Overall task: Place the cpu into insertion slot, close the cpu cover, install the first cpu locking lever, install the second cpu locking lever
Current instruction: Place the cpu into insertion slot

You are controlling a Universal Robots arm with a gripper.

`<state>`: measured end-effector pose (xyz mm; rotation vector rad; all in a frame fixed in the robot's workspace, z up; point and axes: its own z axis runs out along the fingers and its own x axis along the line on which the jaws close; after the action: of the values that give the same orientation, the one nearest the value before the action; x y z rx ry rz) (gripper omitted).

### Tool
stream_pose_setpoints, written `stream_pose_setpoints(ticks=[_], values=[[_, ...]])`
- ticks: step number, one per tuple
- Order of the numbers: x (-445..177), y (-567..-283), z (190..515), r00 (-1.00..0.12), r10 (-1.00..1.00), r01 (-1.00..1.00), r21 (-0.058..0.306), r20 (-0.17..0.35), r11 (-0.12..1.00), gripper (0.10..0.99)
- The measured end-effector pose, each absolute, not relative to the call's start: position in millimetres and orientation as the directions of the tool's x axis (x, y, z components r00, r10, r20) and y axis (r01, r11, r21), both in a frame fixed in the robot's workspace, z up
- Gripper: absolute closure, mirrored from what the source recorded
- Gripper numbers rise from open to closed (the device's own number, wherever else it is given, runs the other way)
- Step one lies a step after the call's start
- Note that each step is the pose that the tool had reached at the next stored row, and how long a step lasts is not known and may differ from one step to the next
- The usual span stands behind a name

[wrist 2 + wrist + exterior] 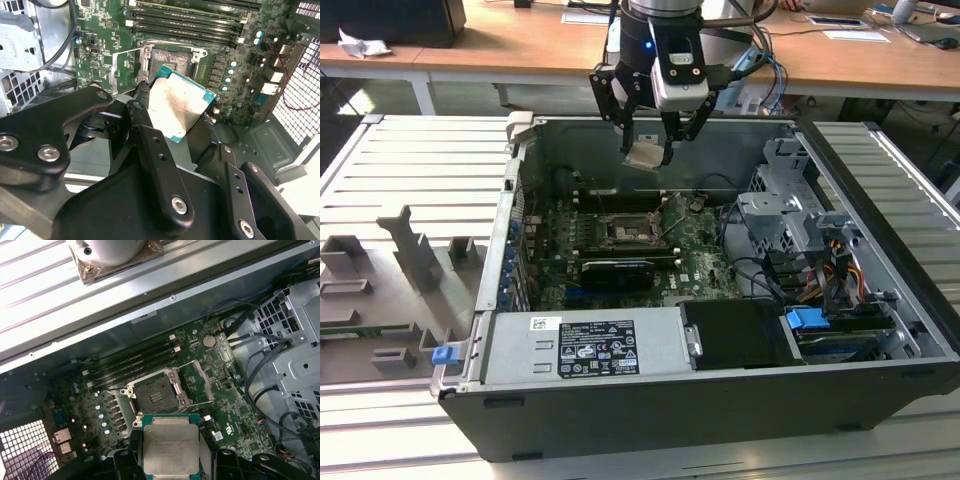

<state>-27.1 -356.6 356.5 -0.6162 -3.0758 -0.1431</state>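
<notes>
In the exterior view my gripper (645,148) hangs over the open computer case, shut on the cpu (643,156), a small pale square chip held by two opposite edges. The chip is well above the green motherboard. The cpu shows between the black fingers in both wrist views (180,107) (171,450). Below it lies the insertion slot (625,228) (172,61) (156,396), a square black socket with its pin field bare. The cpu cover (204,382) (124,70) stands swung open beside the socket. A thin wire locking lever (200,404) is raised next to it.
Long black memory slots (135,362) run beside the socket. A power supply (580,345) fills the case's near side. A metal drive cage (790,220) with cables sits at the exterior view's right. A grey fixture tray (400,270) lies outside the case at the exterior view's left.
</notes>
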Motion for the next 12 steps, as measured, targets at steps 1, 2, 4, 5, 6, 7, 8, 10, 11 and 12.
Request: stream_pose_setpoints(ticks=[1,2,4,5,6,7,8,10,11,12], values=[[-27.1,-356.6,356.4,-0.923,0.385,0.385,0.089,0.019,0.919,0.545],[-27.1,-356.6,356.3,-0.923,0.385,0.385,0.089,0.019,0.919,0.545],[-27.1,-356.7,356.1,-0.922,0.386,0.386,0.089,0.019,0.918,0.545],[-27.1,-356.6,356.0,-0.922,0.387,0.387,0.089,0.019,0.918,0.545],[-27.1,-356.6,355.9,-0.922,0.387,0.388,0.089,0.019,0.918,0.545],[-27.1,-356.6,355.8,-0.921,0.388,0.388,0.089,0.019,0.917,0.545],[-27.1,-356.6,355.7,-0.921,0.389,0.389,0.089,0.019,0.917,0.545],[-27.1,-356.6,355.5,-0.921,0.390,0.390,0.089,0.019,0.917,0.545],[-27.1,-356.6,355.5,-0.921,0.390,0.390,0.089,0.019,0.916,0.545],[-27.1,-356.6,355.4,-0.920,0.391,0.391,0.089,0.019,0.916,0.545]])
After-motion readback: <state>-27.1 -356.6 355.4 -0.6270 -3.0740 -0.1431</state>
